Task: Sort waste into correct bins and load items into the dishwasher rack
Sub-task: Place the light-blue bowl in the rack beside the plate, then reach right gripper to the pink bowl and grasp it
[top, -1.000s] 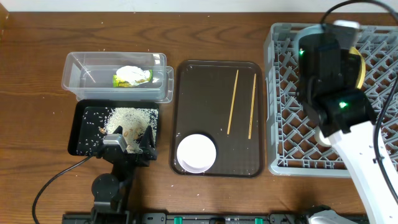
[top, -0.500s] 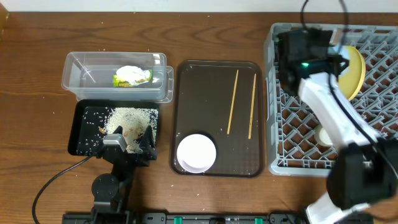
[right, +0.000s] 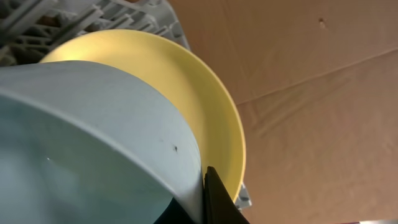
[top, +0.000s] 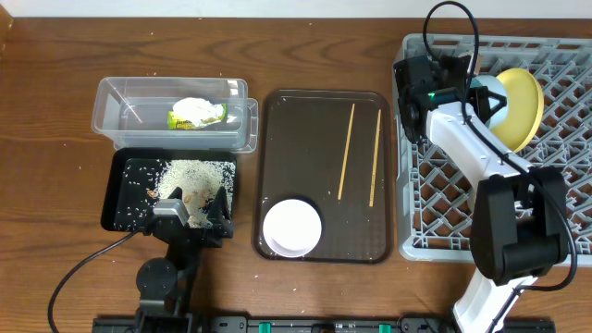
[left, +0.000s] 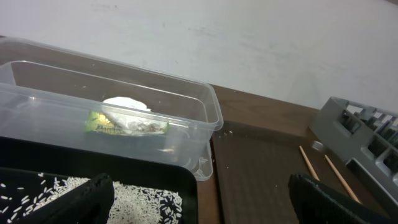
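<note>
My right gripper (top: 467, 88) (right: 205, 186) is shut on the rim of the light blue bowl (top: 485, 95) (right: 93, 143), held on edge in the grey dishwasher rack (top: 435, 213) against the upright yellow plate (top: 518, 106) (right: 211, 106). The white bowl (top: 292, 227) and two chopsticks (top: 346, 151) (top: 375, 157) lie on the brown tray (top: 305, 129). The clear tub (top: 120, 120) (left: 186, 106) holds the snack wrapper (top: 197, 117) (left: 124, 126) and white paper (top: 194, 104) (left: 124, 104). Rice (top: 190, 174) (left: 143, 199) lies in the black bin (top: 116, 199). My left gripper (top: 190, 215) (left: 202, 199) is open and empty over the bin's near edge.
The rack's corner (left: 354, 134) and the chopsticks (left: 311, 163) show at the right of the left wrist view, beyond the brown tray (left: 261, 174). The right arm lies across the rack's left half. A black cable runs along the table's front left.
The right arm has swung its wrist toward the rack's far left side, and the light blue bowl now shows beside the yellow plate. The left arm has not moved.
</note>
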